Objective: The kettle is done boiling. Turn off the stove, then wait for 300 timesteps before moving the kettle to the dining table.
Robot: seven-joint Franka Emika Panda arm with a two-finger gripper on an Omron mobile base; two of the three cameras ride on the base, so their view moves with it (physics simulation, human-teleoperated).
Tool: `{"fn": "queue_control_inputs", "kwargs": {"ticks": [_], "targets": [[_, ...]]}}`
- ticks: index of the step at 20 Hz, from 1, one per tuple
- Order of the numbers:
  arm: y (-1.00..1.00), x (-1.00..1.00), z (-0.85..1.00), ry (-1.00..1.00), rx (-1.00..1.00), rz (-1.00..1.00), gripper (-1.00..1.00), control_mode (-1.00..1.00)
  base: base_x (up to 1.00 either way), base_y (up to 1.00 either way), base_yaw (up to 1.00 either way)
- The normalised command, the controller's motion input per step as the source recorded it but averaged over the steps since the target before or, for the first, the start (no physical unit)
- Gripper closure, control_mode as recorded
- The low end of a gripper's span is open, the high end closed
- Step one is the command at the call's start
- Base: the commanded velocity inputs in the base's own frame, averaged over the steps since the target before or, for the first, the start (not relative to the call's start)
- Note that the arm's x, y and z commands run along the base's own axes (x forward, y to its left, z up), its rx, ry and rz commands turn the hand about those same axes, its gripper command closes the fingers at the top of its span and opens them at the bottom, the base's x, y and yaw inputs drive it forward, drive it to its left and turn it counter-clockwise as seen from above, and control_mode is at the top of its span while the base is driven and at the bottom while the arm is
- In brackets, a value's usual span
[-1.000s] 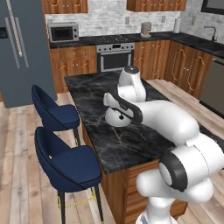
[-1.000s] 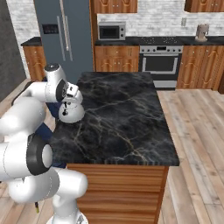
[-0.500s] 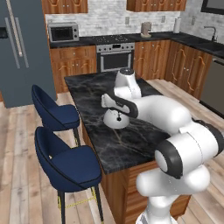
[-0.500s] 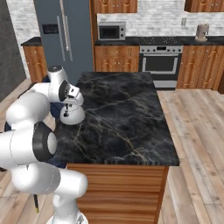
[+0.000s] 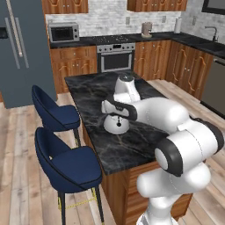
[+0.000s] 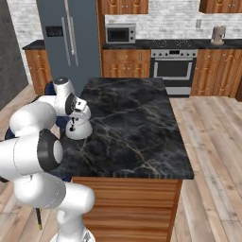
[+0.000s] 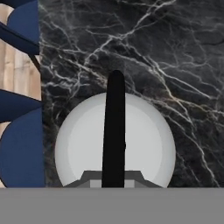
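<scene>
The silvery-white kettle (image 5: 116, 125) (image 6: 79, 130) is in the air above the dining table (image 5: 99, 88) (image 6: 132, 118), near its stool-side edge. My gripper (image 5: 115, 112) (image 6: 75, 118) hangs straight above it, shut on the thin black arched handle (image 7: 114, 131). In the hand view the kettle's dome (image 7: 146, 140) lies just below the gripper (image 7: 113, 176), and the handle runs up between the fingers. The stove (image 5: 115, 56) (image 6: 176, 60) stands against the back wall, beyond the far end of the table.
Two blue stools (image 5: 72, 165) (image 5: 57, 112) stand close along the table's edge by the kettle. A microwave (image 5: 63, 32) and a grey fridge (image 5: 22, 48) are at the back. Wood floor (image 6: 208, 132) runs along the table's other side.
The kettle has come down a little toward the table top with my gripper still shut on its handle. The arm's elbow has swung inward.
</scene>
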Motion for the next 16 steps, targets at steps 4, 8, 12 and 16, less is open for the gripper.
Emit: {"fn": "queue_control_inputs", "kwargs": {"ticks": [4,8,12,16], "targets": [[0.0,0.0,-0.3,0.0,0.0,0.0,1.0,-1.0,0.0,0.0,0.0],[0.0,0.0,-0.37,0.0,0.0,0.0,1.0,-1.0,0.0,0.0,0.0],[0.0,0.05,-0.28,0.0,-0.02,0.0,1.0,-1.0,0.0,0.0,0.0],[0.0,0.06,-0.27,0.0,-0.02,0.0,1.0,-1.0,0.0,0.0,0.0]]}}
